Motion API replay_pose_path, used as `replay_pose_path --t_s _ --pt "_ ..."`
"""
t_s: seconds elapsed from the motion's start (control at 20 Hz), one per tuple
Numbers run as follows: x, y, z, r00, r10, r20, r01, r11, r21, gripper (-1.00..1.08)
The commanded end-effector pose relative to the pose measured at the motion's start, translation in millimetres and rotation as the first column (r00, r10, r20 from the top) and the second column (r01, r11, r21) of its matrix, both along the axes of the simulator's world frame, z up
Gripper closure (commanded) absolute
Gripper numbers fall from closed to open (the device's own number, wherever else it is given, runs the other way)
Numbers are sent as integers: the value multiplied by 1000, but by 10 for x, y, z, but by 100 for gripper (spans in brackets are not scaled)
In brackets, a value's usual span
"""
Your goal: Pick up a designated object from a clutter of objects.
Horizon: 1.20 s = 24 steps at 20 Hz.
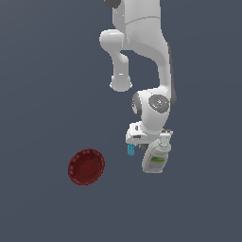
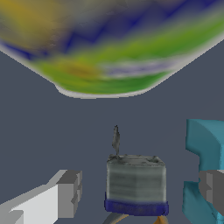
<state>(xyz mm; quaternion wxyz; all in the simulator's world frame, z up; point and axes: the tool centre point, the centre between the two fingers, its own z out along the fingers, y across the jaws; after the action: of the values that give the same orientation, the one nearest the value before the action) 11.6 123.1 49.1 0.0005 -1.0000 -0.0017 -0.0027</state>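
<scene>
The designated object [image 2: 136, 183] is a tiny blocky grey metallic item with a dark blue base. In the wrist view it stands between my fingers [image 2: 68, 192], with a gap on each side. My gripper [image 2: 140, 194] is open and above it, touching nothing. In the exterior view my gripper [image 1: 137, 143] is still above the floor beside the white soap bottle [image 1: 156, 159], and the item is partly hidden behind the hand. The teal remote [image 2: 204, 146] lies right next to my other finger and also shows in the exterior view [image 1: 130, 150].
The soap bottle's green label [image 2: 113, 48] fills the wrist view just past the item. A bit of orange scissors handle [image 2: 160, 220] peeks out by the item's base. A dark red scalloped bowl [image 1: 86, 166] sits apart at the exterior view's left. The yellow ball just peeks out by my gripper in the exterior view.
</scene>
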Motion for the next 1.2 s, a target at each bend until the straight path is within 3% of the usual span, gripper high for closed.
replay_pose_path --t_s 0.0,0.4,0.45,1.15 --pt "-26 -8 -160 1000 -1 -6 1 1000 -1 -92" --pt "-18 -4 -352 1000 -1 -6 1 1000 -1 -92" --pt "-18 -4 -352 1000 -1 -6 1 1000 -1 108" --pt "13 30 -249 1000 2 5 -2 1000 2 108"
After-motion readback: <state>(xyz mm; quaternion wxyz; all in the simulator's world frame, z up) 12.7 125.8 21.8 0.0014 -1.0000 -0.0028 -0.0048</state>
